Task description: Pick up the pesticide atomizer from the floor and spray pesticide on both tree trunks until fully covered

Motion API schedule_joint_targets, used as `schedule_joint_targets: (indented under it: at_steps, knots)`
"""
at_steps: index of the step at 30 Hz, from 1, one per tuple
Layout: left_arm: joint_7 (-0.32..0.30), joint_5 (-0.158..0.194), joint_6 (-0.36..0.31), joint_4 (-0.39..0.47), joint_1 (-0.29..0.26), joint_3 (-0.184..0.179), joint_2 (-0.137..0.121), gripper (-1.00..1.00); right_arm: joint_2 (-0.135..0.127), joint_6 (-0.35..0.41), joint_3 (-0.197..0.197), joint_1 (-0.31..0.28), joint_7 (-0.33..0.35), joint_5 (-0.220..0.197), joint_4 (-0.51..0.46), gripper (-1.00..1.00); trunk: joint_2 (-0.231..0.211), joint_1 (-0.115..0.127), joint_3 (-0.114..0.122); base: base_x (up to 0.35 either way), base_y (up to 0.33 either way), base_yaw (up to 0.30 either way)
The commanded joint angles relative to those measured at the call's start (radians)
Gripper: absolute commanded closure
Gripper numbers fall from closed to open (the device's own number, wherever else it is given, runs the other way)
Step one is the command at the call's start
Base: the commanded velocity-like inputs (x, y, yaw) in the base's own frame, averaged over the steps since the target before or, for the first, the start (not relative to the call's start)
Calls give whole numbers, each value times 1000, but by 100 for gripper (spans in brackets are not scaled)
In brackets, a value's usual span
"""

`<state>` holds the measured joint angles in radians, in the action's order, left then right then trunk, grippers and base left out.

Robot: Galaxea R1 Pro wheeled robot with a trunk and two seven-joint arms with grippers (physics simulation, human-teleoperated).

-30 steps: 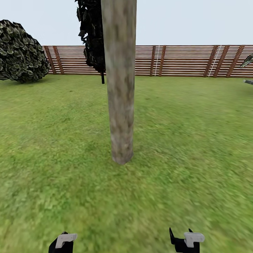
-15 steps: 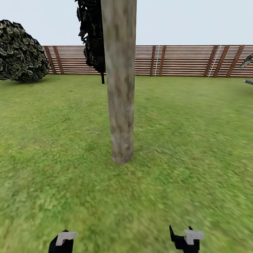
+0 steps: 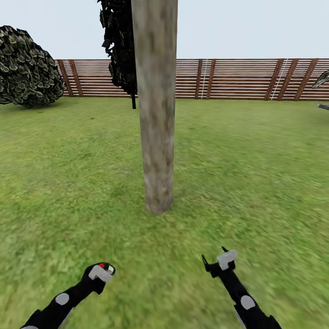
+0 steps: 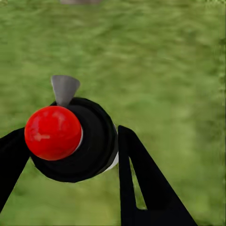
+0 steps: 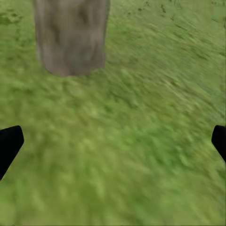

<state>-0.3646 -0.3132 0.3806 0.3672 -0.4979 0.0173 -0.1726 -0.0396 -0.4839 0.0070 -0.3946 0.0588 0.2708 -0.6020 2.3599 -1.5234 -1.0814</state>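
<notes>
We see the left gripper (image 3: 101, 272) low at the head view's left, closed around the pesticide atomizer (image 3: 104, 269). In the left wrist view the atomizer (image 4: 75, 139) sits between the two black fingers (image 4: 141, 183), one on each side of its round black body. A glossy red ball caps the end of it that faces the wrist camera, and a small grey nozzle tip juts out just past the black body. From the head view, only a speck of red and a pale patch show at the gripper's tip, so we cannot tell which way the nozzle points relative to the tree.

The right gripper (image 3: 214, 261) is at the lower right of the head view, its fingers spread apart and holding nothing. In the right wrist view we see its two black fingertips (image 5: 9, 143) at opposite edges of the picture, wide apart, with bare grass between them and the foot of the tree trunk (image 5: 71, 35) ahead.

The tree trunk (image 3: 156, 105) stands upright in the middle of the head view, a thick mottled beige and grey column rising out of the top of the frame, its foot planted in the floor (image 3: 256, 183) of rough green grass. Both grippers hang over the grass near the trunk, apart from it, one to each side.

Behind the trunk we see a dark narrow conifer (image 3: 119, 45), and a rounded shrub (image 3: 27, 68) at the far left. A brown fence (image 3: 237, 78) of horizontal wooden slats closes the garden at the back.
</notes>
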Motion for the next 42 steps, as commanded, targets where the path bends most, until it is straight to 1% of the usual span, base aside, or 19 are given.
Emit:
schedule_joint_targets:
  at_steps: [1, 2, 3, 4, 6, 7, 8, 11, 16, 17, 21, 24, 26, 29, 30, 31, 33, 37, 42]
  knots:
    - [-48, -33, -23, 4, -24, 7, -2, 100, 2, 11, 8, -20, 27, 27, 0, -100, 0, 0, 0, 0, 0, 0]
    - [-69, -54, -34, 4, -30, 7, -3, 100, 2, 19, 11, -27, 42, 35, 0, -100, 0, 0, 0, 0, 0, 0]
    - [-111, -95, -58, 5, -43, 8, -3, 100, 4, 41, 14, -39, 81, 49, 0, -100, 0, 0, 0, 0, 0, 0]
    - [-265, -220, -117, 7, -68, 9, -1, 100, 14, 147, 49, -88, 294, 73, -2, -100, 0, 0, 0, 0, 0, 0]
    - [-338, -262, -127, 16, -73, 8, -1, 100, 19, 185, 89, -112, 422, 77, -3, -100, 0, 0, 0, 0, 0, 0]
    - [-406, -293, -131, 25, -75, 8, -1, 100, 21, 201, 122, -131, 506, 79, -4, -100, 0, 0, 0, 0, 0, 0]
    - [-453, -317, -133, 33, -75, 7, -1, 100, 22, 207, 140, -143, 539, 80, -4, -100, 0, 0, 0, 0, 0, 0]
    - [-515, -357, -134, 50, -76, 7, -2, 100, 23, 211, 175, -155, 566, 80, -4, -100, 0, 0, 0, 0, 0, 0]
    - [-543, -378, -134, 59, -76, 5, 5, 100, 23, 212, 238, -160, 590, 80, -4, -100, 0, 0, 0, 0, 0, 0]
    - [-545, -385, -134, 60, -76, 5, 7, 100, 23, 211, 242, -160, 592, 80, -4, 100, 0, 0, 0, 0, 0, 0]
    - [-547, -470, -136, 60, -76, 8, 17, 100, 23, 211, 251, -161, 597, 81, -4, 100, 0, 0, 0, 0, 0, 0]
    - [-547, -501, -136, 58, -75, 8, 32, 100, 24, 211, 253, -161, 608, 83, -5, 100, 0, 0, 0, 0, 0, 0]
    - [-548, -507, -135, 58, -75, 8, 40, 100, 26, 211, 253, -161, 636, 84, -5, 100, 0, 0, 0, 0, 0, 0]
    - [-547, -522, -136, 57, -74, -6, 52, 100, 36, 211, 254, -161, 718, 85, -7, 100, 0, 0, 0, 0, 0, 0]
    - [-547, -529, -136, 57, -73, -19, 58, 100, 42, 211, 254, -161, 737, 86, -7, 100, 0, 0, 0, 0, 0, 0]
    - [-547, -540, -138, 56, -72, -58, 82, 100, 51, 211, 254, -161, 766, 86, -7, 100, 0, 0, 0, 0, 0, 0]
    - [-547, -540, -137, 57, -72, -66, 94, 100, 53, 211, 254, -161, 771, 87, -7, 100, 0, 0, 0, 0, 0, 0]
    - [-546, -548, -137, 58, -73, -84, 135, 100, 60, 210, 254, -161, 774, 87, -6, 100, 0, 0, 0, 0, 0, 0]
    - [-545, -560, -162, 60, -75, -103, 161, 100, 75, 209, 254, -161, 774, 105, -5, 100, 0, 0, 0, 0, 0, 0]
